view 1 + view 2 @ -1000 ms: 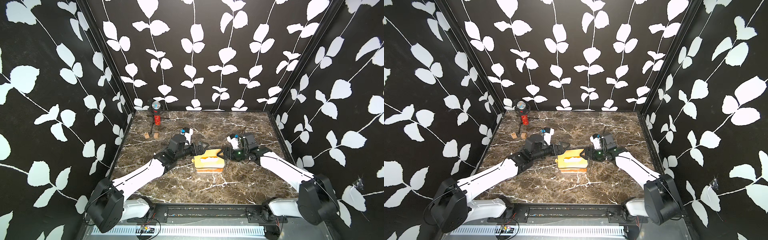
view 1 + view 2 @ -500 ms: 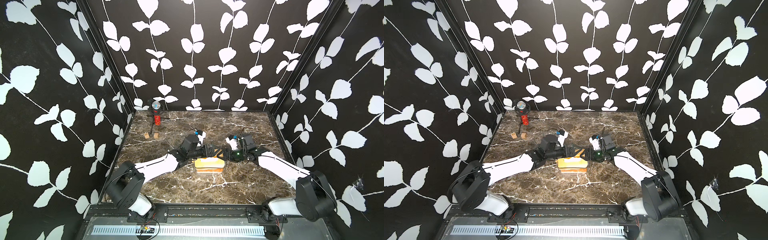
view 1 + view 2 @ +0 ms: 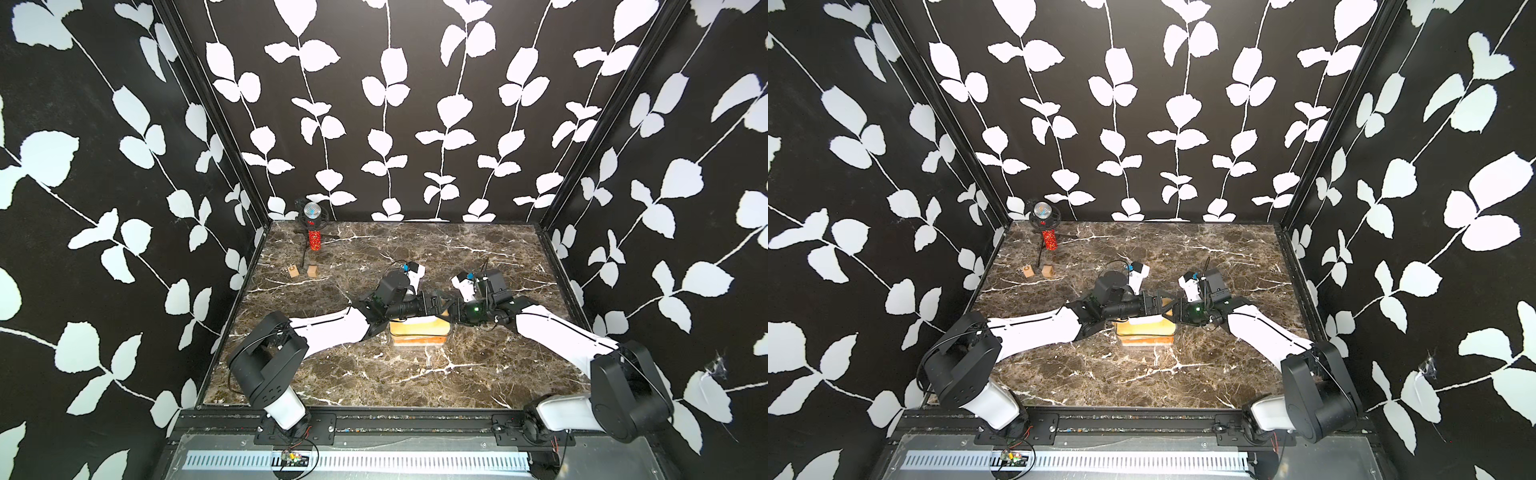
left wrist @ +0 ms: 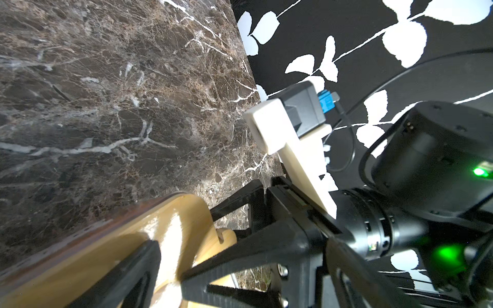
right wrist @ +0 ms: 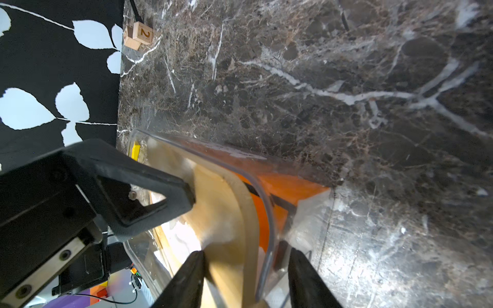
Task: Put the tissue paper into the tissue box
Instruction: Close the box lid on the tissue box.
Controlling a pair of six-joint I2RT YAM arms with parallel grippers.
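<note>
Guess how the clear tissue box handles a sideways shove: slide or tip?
Likely slides rather than tips: the tissue box sits low and flat on the polished marble table. Probably light for its size, since the soft tissue paper fills it. The clear walls look thin and smooth, so a pinch may slip or flex.

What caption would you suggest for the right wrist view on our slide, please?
Right gripper straddling the end of the clear tissue box, orange tissue paper inside, bamboo lid on top.
</note>
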